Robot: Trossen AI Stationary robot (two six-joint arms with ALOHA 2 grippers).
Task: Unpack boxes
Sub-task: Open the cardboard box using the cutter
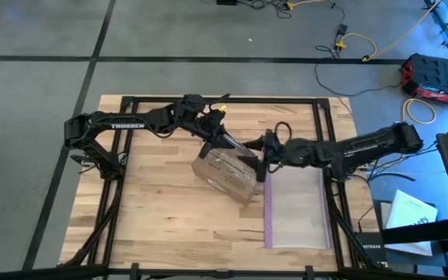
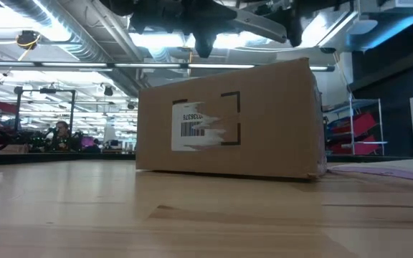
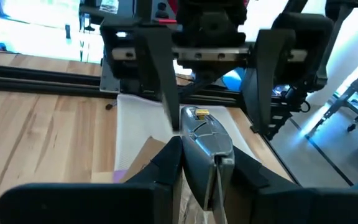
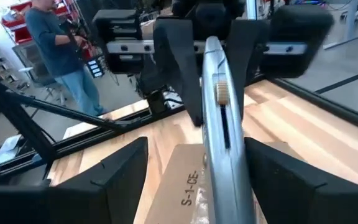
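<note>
two grippers meet above your box (image 1: 225,174): left gripper (image 1: 225,143) clamps the knife (image 1: 243,146), right gripper (image 1: 261,160) spread wide beside it.

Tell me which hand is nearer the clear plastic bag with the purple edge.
Right. The right hand hovers at the bag's far end, beside the cardboard box. The left hand grips the grey knife tool over the box's far side, farther off.

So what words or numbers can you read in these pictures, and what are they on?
"TROSSEN": on the left arm.
"S-1-CE-": on the box.
Barcode label on the box's side: digits too blurred to read.
White paper beside the table: print too small to read.
</note>
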